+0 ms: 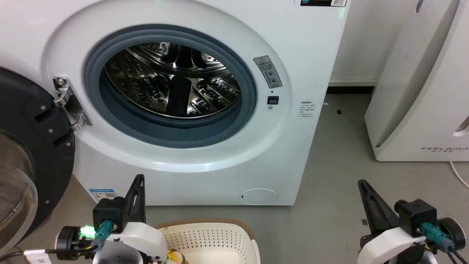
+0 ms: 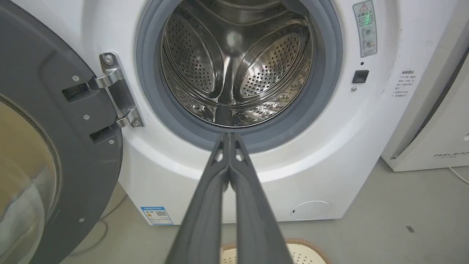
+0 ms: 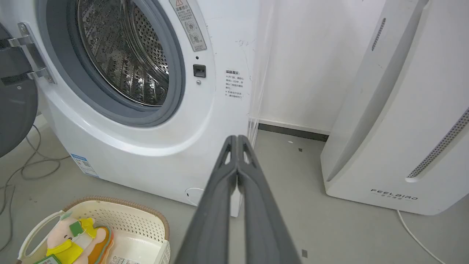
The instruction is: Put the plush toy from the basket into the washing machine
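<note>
1. Progress: no step of the transfer is complete. The plush toy (image 3: pixel 71 238) lies in the basket (image 3: pixel 139 220), at the lower left of the right wrist view. The steel drum (image 1: pixel 172 80) of the washing machine (image 1: pixel 205 176) shows no load in the part visible.
2. Access: the black-framed door (image 1: pixel 33 146) stands swung open at the left edge of the head view, and the porthole is unobstructed.
3. Left gripper (image 2: pixel 229 135): its fingers are pressed together with nothing between them. In its own view the tips sit at centre frame, over the lower rim of the grey seal.
4. Right gripper (image 3: pixel 237 137): likewise closed and empty. Its tips sit at centre frame, over the lower right edge of the machine's front.
5. Toy relative to grippers: in the right wrist view it lies well apart from the right fingertips, toward the lower left corner. In the head view the basket sits at bottom centre between both grippers, nearer the left one. A peach and yellow sliver at the bottom edge there is probably the toy, but it is too cropped to confirm.
6. Outstanding, by judgement: open a gripper, descend into the basket, grasp the toy, carry it to the porthole and release it inside.
</note>
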You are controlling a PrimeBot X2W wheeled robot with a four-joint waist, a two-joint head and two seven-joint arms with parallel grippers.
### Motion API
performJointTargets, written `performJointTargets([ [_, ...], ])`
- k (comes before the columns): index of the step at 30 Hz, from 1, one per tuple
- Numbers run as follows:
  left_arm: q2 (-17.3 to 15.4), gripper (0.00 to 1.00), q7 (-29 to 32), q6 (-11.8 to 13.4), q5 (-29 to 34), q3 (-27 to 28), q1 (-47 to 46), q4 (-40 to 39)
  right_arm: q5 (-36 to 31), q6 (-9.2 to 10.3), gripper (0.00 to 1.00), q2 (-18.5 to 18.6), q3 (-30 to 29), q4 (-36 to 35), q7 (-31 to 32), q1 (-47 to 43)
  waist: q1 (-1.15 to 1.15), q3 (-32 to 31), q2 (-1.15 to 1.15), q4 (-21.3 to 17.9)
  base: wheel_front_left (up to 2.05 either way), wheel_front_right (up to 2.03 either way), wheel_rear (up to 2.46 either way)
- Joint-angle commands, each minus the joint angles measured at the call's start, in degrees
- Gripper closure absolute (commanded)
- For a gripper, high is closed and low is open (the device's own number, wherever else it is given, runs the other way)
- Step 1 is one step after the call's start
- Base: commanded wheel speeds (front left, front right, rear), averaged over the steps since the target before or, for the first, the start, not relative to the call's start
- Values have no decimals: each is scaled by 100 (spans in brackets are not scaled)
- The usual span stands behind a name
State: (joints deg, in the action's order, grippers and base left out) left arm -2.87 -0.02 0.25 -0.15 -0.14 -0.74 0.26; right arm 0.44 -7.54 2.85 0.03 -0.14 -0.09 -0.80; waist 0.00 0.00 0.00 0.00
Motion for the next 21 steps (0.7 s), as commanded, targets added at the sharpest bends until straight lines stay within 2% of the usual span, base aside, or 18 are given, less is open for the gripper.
performJointTargets([
  [1, 0, 100, 2, -25, 15, 14, 74, -26, -44, 5, 100, 3, -3, 14, 9, 80, 0, 0, 0, 0, 0, 0, 0],
  [20, 0, 100, 2, -25, 15, 14, 74, -26, -44, 5, 100, 3, -3, 14, 9, 80, 0, 0, 0, 0, 0, 0, 0],
  [21, 0, 0, -1, 1, 0, 0, 0, 0, 0, 0, 0, 0, -2, 0, -1, 0, 0, 0, 0, 0, 0, 0, 0],
])
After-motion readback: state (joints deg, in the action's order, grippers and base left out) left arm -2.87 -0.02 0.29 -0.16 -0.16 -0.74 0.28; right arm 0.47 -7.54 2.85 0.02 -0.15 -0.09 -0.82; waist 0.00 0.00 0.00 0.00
